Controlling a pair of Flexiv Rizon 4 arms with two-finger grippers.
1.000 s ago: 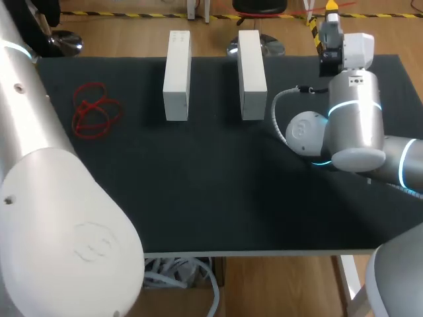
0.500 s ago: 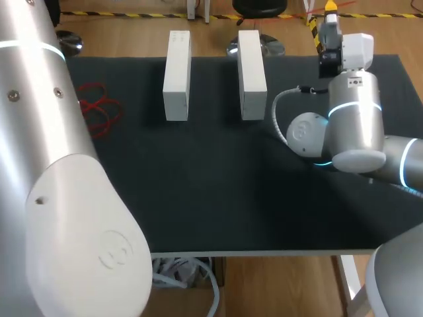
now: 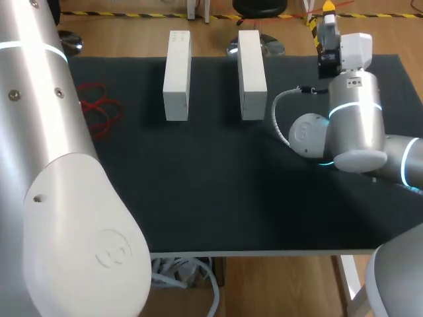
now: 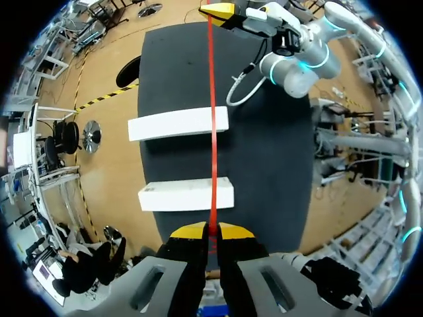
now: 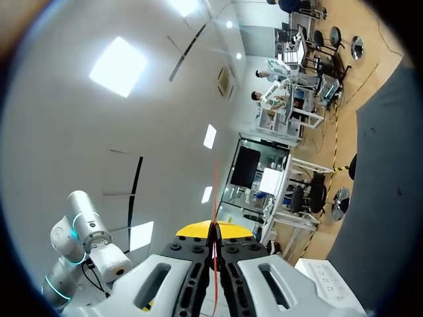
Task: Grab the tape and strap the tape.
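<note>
Two blocks (image 3: 177, 74): white, parallel, apart.
tape (image 4: 212, 132): red, thin, taut betw. both grippers, above blocks.
left gripper (image 4: 210, 230): pinching tape.
right gripper (image 5: 214, 228): pinching tape, nr far corner.
table (image 3: 218, 198): black top.

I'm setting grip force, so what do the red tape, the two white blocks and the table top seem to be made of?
Red tape: probably a thin, flexible plastic or fabric strap; it runs taut as a narrow line.
White blocks: matte and sharp-edged, perhaps foam or painted wood; the look leaves it open.
Table top: a dark matte covering like cloth or rubber, showing no glare.
</note>
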